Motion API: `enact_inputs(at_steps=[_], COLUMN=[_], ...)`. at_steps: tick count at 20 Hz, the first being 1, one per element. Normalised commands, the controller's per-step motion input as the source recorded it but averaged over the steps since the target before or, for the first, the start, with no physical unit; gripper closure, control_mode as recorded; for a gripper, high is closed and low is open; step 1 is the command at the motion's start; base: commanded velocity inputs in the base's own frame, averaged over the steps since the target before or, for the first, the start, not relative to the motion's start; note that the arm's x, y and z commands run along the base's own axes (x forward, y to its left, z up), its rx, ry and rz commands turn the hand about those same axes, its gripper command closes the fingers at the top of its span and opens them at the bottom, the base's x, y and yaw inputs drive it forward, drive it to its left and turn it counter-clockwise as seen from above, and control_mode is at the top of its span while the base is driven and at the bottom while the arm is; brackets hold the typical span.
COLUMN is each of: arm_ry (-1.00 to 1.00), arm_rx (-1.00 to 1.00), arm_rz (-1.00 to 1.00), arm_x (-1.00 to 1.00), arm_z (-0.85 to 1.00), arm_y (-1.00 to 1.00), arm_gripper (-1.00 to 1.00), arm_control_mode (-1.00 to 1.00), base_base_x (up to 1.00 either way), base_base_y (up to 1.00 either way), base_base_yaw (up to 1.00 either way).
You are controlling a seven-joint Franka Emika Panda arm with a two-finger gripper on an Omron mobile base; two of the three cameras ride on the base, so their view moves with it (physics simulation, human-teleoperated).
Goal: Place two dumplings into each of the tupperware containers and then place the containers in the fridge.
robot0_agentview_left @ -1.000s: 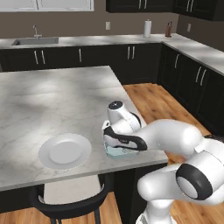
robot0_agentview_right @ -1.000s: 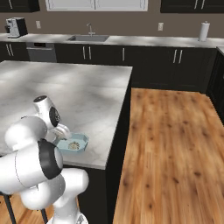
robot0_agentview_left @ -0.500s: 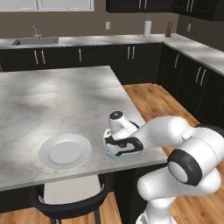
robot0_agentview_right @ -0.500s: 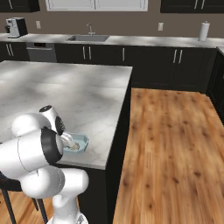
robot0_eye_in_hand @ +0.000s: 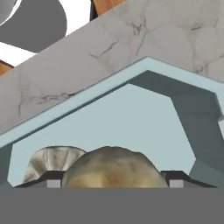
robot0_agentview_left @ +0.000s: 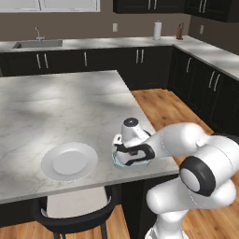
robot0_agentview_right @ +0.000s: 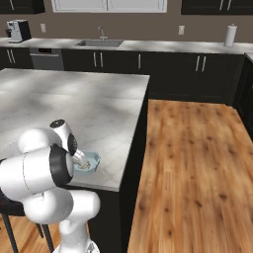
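The light blue tupperware container (robot0_agentview_left: 140, 164) (robot0_agentview_right: 95, 159) sits on the island counter near its front right corner. My gripper (robot0_agentview_left: 132, 156) (robot0_agentview_right: 80, 161) (robot0_eye_in_hand: 113, 180) reaches down into it. In the hand view a beige dumpling (robot0_eye_in_hand: 113, 165) fills the space between my finger tips, which press on both its sides just above the container's floor (robot0_eye_in_hand: 131, 118). A second dumpling (robot0_eye_in_hand: 52, 159) lies on that floor to the left of it. The fridge is out of view.
A pale round plate (robot0_agentview_left: 70, 161) lies on the marble island (robot0_agentview_left: 60, 107) left of the container. A dark chair (robot0_agentview_left: 74, 218) stands under the front edge. The counter ends just right of the container, above the wood floor (robot0_agentview_right: 192, 163).
My hand has come down from above the light blue container into it, with the dumpling between the fingers. The container and the plate have stayed put.
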Motion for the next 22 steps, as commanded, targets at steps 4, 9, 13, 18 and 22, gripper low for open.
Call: enact_inputs(at_steps=[4, 9, 13, 18, 22], arm_ry=[-0.09, -0.05, -0.06, 0.0, 0.07], arm_rx=[0.09, 0.0, 0.0, -0.05, -0.02], arm_rz=[0.01, 0.08, 0.14, 0.11, 0.0], arm_x=[0.13, 0.02, -0.33, -0.4, -0.1], arm_z=[0.0, 0.13, 0.7, 0.41, 0.08], arm_y=[-0.02, 0.0, 0.0, -0.42, -0.84], arm_gripper=[-1.0, -1.0, -1.0, -1.0, -1.0], arm_control_mode=[-1.0, -1.0, -1.0, -1.0, -1.0], base_base_x=[0.0, 0.0, 0.0, 0.0, 0.0], base_base_y=[0.0, 0.0, 0.0, 0.0, 0.0], base_base_yaw=[0.0, 0.0, 0.0, 0.0, 0.0])
